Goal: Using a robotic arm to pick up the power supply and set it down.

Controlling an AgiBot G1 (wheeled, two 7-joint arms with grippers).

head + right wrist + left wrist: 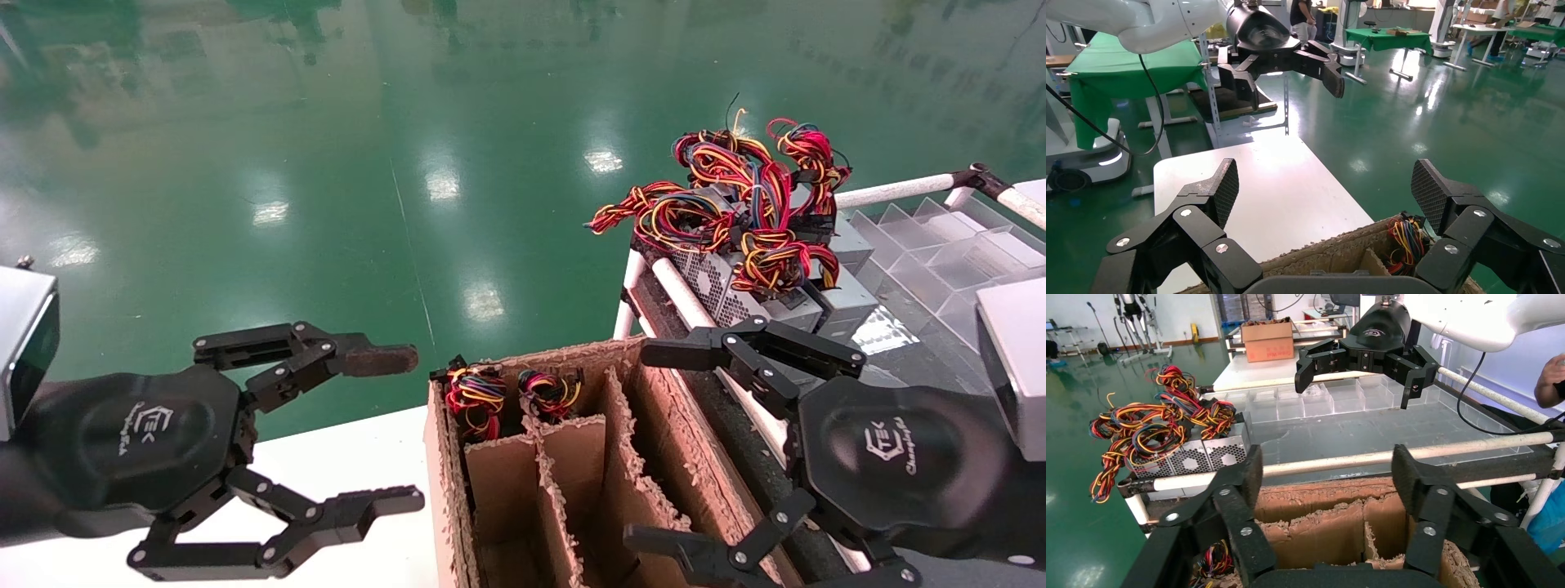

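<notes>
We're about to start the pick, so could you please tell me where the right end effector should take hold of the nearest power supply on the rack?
Probably across the grey metal case of the nearest power supply, coming from above. Its flat sides suit the open right end effector, hovering nearby, while the wire bundle on top looks loose and tangled.

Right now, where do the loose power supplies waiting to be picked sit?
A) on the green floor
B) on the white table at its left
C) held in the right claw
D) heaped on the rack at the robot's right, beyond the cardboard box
D: the grey power supplies with their tangled wires lie piled on the white-railed rack beyond the cardboard box, while the right claw hangs open and empty near the box.
</notes>
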